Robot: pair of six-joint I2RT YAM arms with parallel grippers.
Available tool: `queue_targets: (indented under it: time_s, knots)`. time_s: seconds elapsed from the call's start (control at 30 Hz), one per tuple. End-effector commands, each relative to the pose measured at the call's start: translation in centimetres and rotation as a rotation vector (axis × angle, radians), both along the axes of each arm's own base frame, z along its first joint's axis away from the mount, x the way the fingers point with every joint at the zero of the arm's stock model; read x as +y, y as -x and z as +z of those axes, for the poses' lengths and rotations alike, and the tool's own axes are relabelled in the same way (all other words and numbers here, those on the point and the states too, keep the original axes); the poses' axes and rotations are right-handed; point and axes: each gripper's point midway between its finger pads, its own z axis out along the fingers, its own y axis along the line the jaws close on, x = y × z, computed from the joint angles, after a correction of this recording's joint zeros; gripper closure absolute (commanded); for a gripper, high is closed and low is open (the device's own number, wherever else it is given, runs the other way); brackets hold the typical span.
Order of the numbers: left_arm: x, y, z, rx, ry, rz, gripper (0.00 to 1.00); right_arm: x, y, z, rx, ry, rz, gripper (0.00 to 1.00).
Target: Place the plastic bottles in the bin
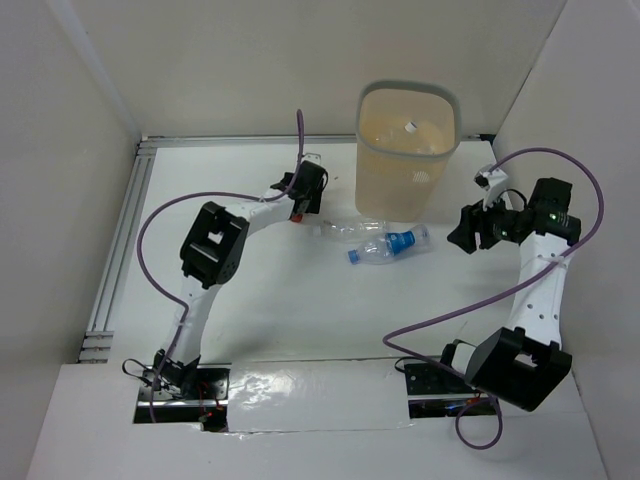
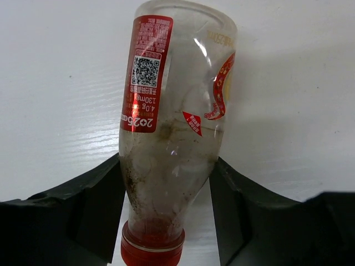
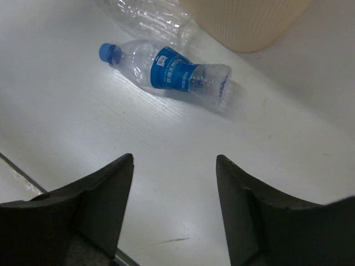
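Left wrist view: left gripper (image 2: 166, 166) seemingly clamps the red-capped bottle (image 2: 169, 94), judged light and crushable, near its stiffer neck; right gripper (image 3: 175, 160) stands apart, empty.

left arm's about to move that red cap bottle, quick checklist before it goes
1. Grip: left pincer fingers sit against both sides of the red-capped bottle: ok.
2. Bottle raised off the table: cannot tell.
3. Target: bin upright, mouth open: ok.
4. Other arm: right pincer open, empty, clear of the bin: ok.
5. All bottles binned: not ok; the blue-label bottle and the crushed clear bottle lie on the table by the bin.
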Motion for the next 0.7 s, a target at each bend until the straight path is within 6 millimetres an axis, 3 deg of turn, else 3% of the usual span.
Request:
queue_targets:
  time_s: [0.0, 0.03, 0.07, 0.13, 0.17, 0.2, 0.23, 0.3, 0.33, 0.37, 0.43, 0.47, 0.5, 0.53, 0.6, 0.67]
  knots:
    - [0.2, -0.1, 1.3, -0.026, -0.012, 0.035, 0.36, 1.2, 1.1, -0.3, -0.002, 0.002, 0.057, 0.30]
    - [0.3, 0.0, 1.8, -0.030, -0.010, 0.035, 0.42, 1.7, 1.5, -0.9, -0.004, 0.013, 0.106, 0.22]
    - [0.5, 0.0, 4.0, -0.066, 0.011, 0.053, 0.46, 1.8, 2.0, -1.6, 0.008, 0.019, 0.128, 0.16]
    - [1.2, 0.7, 5.7, -0.089, 0.017, 0.061, 0.54, 2.7, 3.0, -2.7, 0.011, 0.044, 0.209, 0.09]
    - [1.3, 0.7, 7.5, -0.130, 0.043, 0.078, 0.55, 3.3, 3.7, -4.1, 0.007, 0.088, 0.279, 0.06]
    - [1.5, 1.1, 11.3, -0.193, 0.085, 0.080, 0.57, 3.6, 4.0, -5.0, 0.019, 0.102, 0.312, 0.06]
    - [1.8, 1.5, 13.0, -0.217, 0.109, 0.086, 0.59, 3.6, 4.3, -5.7, 0.016, 0.145, 0.336, 0.06]
    - [1.2, 2.8, 16.2, -0.271, 0.150, 0.066, 0.62, 4.9, 5.1, -7.6, 0.042, 0.169, 0.401, 0.10]
    - [0.5, 3.8, 20.4, -0.344, 0.195, 0.040, 0.62, 5.0, 5.2, -8.1, 0.048, 0.197, 0.406, 0.13]
    - [0.1, 4.5, 22.1, -0.368, 0.205, 0.008, 0.63, 5.8, 5.0, -8.3, 0.030, 0.211, 0.429, 0.25]
    - [-1.8, 6.2, 25.7, -0.423, 0.257, -0.054, 0.64, 6.5, 5.3, -9.3, 0.051, 0.221, 0.440, 0.39]
    - [-2.7, 7.9, 30.4, -0.503, 0.329, -0.111, 0.64, 7.9, 4.9, -9.7, 0.038, 0.230, 0.473, 0.55]
    - [-3.1, 8.1, 30.4, -0.499, 0.337, -0.127, 0.64, 7.9, 5.0, -9.7, 0.052, 0.217, 0.457, 0.62]
    - [-3.8, 8.9, 31.6, -0.515, 0.370, -0.165, 0.64, 8.3, 5.1, -10.2, 0.063, 0.216, 0.460, 0.67]
    - [-6.2, 11.1, 36.1, -0.585, 0.496, -0.287, 0.64, 9.4, 4.7, -10.8, 0.086, 0.222, 0.456, 0.67]
    - [-8.1, 12.4, 38.7, -0.634, 0.600, -0.368, 0.64, 9.9, 4.2, -11.3, 0.093, 0.225, 0.438, 0.64]
